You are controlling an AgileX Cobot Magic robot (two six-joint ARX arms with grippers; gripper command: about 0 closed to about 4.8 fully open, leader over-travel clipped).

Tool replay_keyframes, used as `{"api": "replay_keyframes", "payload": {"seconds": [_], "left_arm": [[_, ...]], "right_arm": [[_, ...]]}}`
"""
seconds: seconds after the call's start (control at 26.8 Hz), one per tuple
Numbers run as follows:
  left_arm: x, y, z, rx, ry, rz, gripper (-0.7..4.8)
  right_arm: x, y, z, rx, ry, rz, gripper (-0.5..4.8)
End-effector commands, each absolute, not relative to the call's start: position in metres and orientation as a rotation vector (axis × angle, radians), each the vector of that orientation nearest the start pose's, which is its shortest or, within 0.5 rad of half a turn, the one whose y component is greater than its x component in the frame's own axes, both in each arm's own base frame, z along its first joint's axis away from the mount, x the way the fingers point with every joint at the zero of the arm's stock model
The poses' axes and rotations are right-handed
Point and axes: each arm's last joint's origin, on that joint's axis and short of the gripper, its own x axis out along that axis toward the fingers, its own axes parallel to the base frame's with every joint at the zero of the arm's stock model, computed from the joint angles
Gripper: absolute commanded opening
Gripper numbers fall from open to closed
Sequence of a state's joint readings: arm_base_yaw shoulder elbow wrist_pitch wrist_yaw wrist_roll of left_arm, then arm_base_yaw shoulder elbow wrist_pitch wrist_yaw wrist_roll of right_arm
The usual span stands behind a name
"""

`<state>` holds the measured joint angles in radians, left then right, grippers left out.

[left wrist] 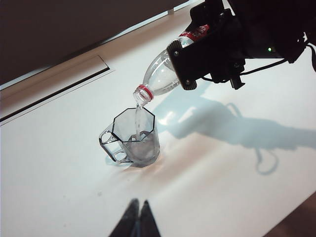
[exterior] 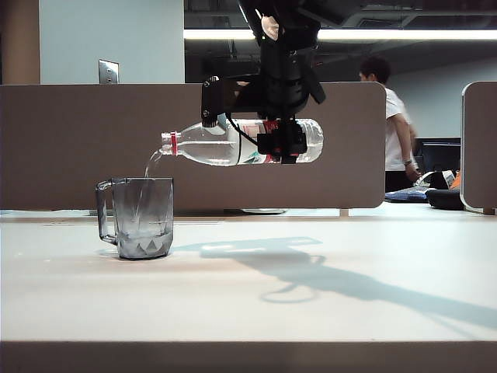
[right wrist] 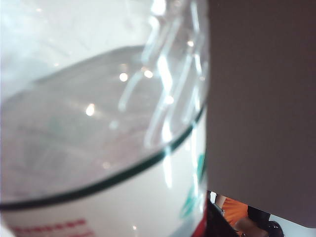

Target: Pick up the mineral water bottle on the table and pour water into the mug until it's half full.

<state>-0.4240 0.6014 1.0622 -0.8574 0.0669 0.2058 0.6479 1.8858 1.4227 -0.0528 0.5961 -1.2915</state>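
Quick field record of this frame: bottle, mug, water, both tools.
bottle: held about level above the table, mouth over the mug
mug: upright on table, handle away from the bottle's arm
water: thin stream falling into mug, level low
right tool: clamped on bottle's label
left tool: shut, empty, high over table, clear of the mug

Right gripper tips bottle, water entering mug.

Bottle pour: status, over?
Right gripper clamped on the mineral water bottle, held level above the table. Water streaming into the mug, level low. Left gripper shut, clear of the mug. No obstruction.
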Motion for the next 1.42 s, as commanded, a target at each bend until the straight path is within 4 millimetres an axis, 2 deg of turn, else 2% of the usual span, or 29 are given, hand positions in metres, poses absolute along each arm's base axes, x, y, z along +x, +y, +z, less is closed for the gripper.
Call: {"api": "replay_keyframes", "payload": {"seconds": [0.04,1.23,1.42], "left_arm": [[0.075,-0.036,0.3803,0.265,0.332,-0.522,-0.05],[0.0747,-0.0365,0.3804,0.267,0.331,-0.529,-0.05],[0.0747,-0.0365,0.3805,0.274,0.328,-0.531,-0.05]], "right_arm": [[0.3506,0.2453,0.265,-1.546,0.304,0.277,3.22],[0.3519,0.2433,0.2646,-1.537,0.31,0.278,3.22],[0.3511,0.2428,0.2628,-1.413,0.338,0.264,3.24]]}}
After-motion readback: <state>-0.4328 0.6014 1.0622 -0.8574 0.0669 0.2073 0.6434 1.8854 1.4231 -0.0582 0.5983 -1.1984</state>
